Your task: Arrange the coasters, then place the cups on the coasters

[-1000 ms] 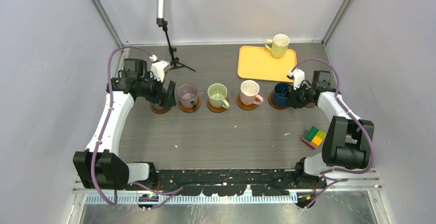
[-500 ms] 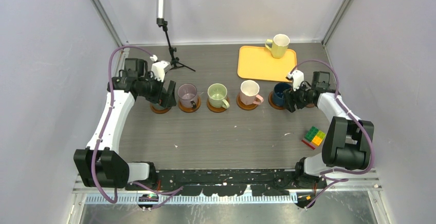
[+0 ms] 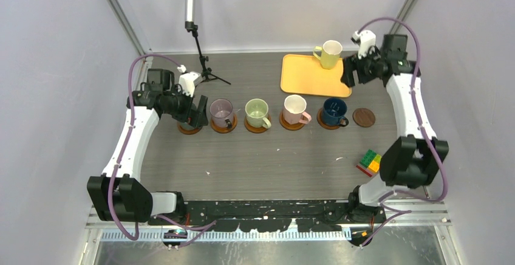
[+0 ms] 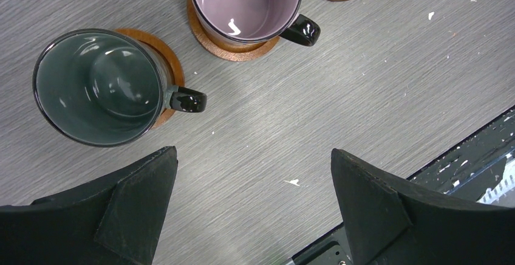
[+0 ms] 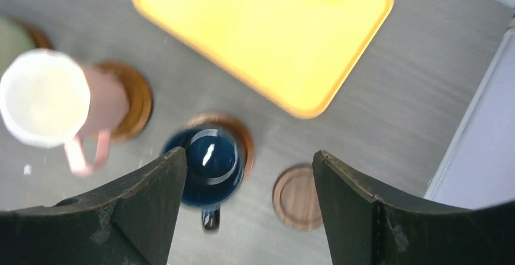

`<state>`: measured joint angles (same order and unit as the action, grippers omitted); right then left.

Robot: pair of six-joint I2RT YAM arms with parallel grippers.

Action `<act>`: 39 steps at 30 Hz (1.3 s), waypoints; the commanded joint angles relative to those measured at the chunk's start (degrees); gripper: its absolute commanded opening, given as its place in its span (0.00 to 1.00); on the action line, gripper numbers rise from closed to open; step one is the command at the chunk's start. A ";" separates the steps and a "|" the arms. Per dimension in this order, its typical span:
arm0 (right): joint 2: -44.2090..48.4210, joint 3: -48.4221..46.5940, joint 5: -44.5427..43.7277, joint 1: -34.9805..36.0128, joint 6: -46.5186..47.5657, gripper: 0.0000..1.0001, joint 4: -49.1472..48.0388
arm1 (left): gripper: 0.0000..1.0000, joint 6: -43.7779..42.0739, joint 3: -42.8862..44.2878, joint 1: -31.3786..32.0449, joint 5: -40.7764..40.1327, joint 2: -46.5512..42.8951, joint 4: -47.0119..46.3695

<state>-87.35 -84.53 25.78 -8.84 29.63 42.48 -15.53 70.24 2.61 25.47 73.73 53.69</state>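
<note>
R gripper [image 5: 246,210] hangs high over the far right part of the table [image 3: 261,155], jaws wide apart, nothing btw them. In its wrist cam the navy blue cup [image 5: 209,165] stands far below, under the gap and closer to one finger, on a brown coaster [image 5: 242,132]. Just beside it, not touching, lies the darker coaster [image 5: 297,195], its whole top face in view. The pale yellow cup [image 3: 330,53] stands upright at the far right corner of the yellow-orange tray [image 3: 306,79], near the R gripper and well apart from the row.

L gripper [image 4: 252,207] is also spread wide and holds nothing. It hovers at the left end of the row. The dark green cup [image 4: 100,86] is ahead of one finger, not btw the fingers. The mauve cup [image 4: 246,0] is next to it.

Row, left to right: dark green, mauve, light green cup [image 3: 257,113], pink cup [image 3: 295,109], navy, each upright on its own coaster, then the darker coaster at the right end.

Surface is grey wood-grain w/ small white specks. Pale walls [image 3: 48,64] close three sides.

A multicoloured toy block [image 3: 371,161] lies near the right arm, well apart from the row. A black tripod stand [image 3: 203,64] is at the far left, behind the L gripper.
</note>
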 commanded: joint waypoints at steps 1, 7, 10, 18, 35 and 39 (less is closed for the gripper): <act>-9.51 -9.95 -11.93 5.35 -13.88 0.80 -4.28 | 1.00 -0.48 1.83 0.21 -0.85 -1.67 -0.43; -21.26 -23.17 -26.53 13.34 -18.66 0.80 -10.86 | 1.00 -1.92 1.68 0.22 -2.42 -2.92 0.24; -27.49 -29.80 -31.80 15.84 -18.04 0.80 -13.35 | 1.00 -2.05 1.35 0.23 -2.75 -3.55 0.24; -43.03 -46.45 -40.67 18.92 -14.75 0.80 -14.01 | 1.00 -2.83 0.87 0.25 -3.84 -4.64 0.71; -54.76 -54.89 -47.41 20.17 -8.10 0.80 -23.67 | 1.00 -3.22 -0.43 0.13 -4.56 -5.08 0.19; -56.56 -55.78 -48.76 20.35 -7.06 0.80 -25.68 | 1.00 -3.36 -0.67 0.16 -4.67 -5.18 0.10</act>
<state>-142.93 -136.81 -19.94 10.87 20.29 22.83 -18.31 69.82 2.61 20.97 70.24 54.54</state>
